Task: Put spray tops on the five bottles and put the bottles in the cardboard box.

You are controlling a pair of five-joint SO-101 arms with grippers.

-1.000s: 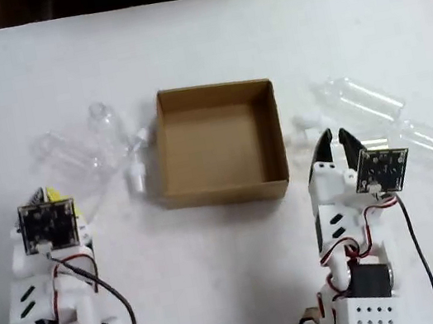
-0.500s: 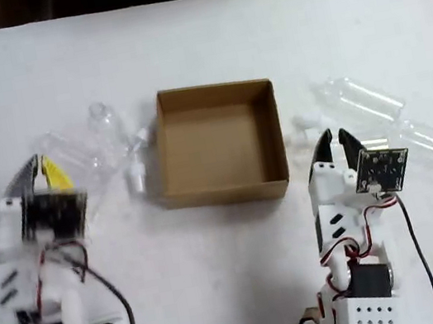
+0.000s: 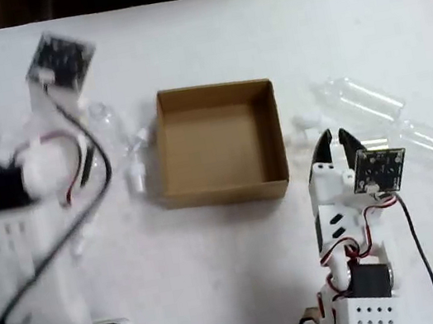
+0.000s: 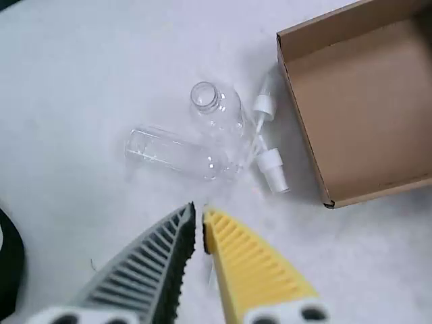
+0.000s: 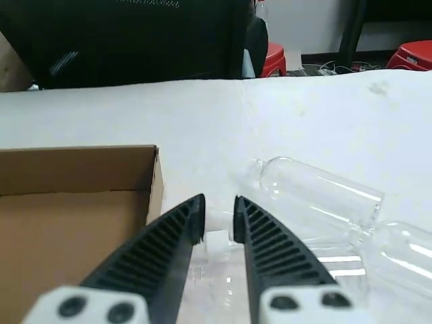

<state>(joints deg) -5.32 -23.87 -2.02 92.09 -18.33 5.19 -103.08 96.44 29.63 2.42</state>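
The open cardboard box (image 3: 221, 140) sits mid-table with nothing inside. To its left are two clear bottles, one lying (image 4: 179, 154) and one showing its open mouth (image 4: 216, 108), beside two white spray tops (image 4: 263, 108) (image 4: 273, 169). My left gripper (image 4: 200, 214) hangs high above the table short of these bottles, fingers together, holding nothing. Three more clear bottles (image 3: 357, 99) (image 3: 431, 141) lie right of the box, a white spray top (image 3: 303, 122) near them. My right gripper (image 3: 336, 139) rests low beside the box's right front corner, slightly open, with nothing between its fingers.
The left arm's wrist (image 3: 60, 59) rises tall over the table's left side and covers part of the left bottles in the high view. The box wall (image 5: 154, 182) stands close beside the right gripper. Bare white table lies in front of the box.
The left arm has lifted from its low rest and swung up and forward over the left bottles. The right arm has stayed put.
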